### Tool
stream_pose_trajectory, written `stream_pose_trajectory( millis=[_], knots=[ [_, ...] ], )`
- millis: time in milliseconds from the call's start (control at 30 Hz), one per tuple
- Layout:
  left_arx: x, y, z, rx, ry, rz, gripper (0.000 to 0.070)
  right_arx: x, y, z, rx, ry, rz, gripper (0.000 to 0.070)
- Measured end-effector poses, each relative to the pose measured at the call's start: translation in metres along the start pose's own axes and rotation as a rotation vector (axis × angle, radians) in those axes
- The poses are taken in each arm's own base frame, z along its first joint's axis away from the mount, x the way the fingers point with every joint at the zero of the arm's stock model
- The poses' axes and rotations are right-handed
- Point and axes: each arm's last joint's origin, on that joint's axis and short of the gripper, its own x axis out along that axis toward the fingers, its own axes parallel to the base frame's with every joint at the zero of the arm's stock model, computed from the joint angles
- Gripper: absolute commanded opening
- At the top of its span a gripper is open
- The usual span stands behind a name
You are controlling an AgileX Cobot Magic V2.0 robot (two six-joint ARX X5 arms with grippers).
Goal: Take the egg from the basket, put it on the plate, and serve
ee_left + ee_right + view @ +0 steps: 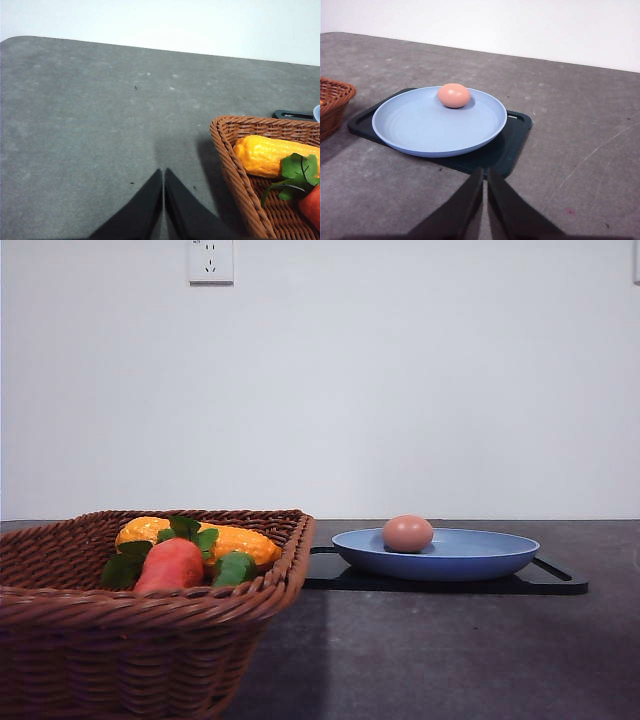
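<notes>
The pinkish-brown egg [408, 533] [454, 95] lies on the light blue plate [470, 558] [420, 130], toward the plate's side nearer the basket. The plate rests on a black tray. The brown wicker basket [120, 640] [235, 160] stands at the front left and holds toy vegetables. My left gripper [163, 175] is shut over bare table beside the basket's outer wall. My right gripper [485, 175] is shut and holds nothing, just off the tray's near edge, short of the plate.
A flat black tray [555, 580] [512, 135] lies under the plate. In the basket are a yellow corn toy [245, 540] [270, 155] and an orange-red carrot with green leaves [170, 565]. The dark grey tabletop [450, 660] runs back to a white wall.
</notes>
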Motion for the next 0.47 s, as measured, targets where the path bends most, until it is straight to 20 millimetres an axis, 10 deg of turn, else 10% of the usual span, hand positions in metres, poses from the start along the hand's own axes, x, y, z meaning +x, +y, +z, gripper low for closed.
stream_pose_trajectory(
  millis=[467],
  knots=[
    [0.0,0.0,0.0,0.0,0.0,0.0,0.0,0.0,0.0,0.0,0.0,0.0,0.0,0.0]
  ],
)
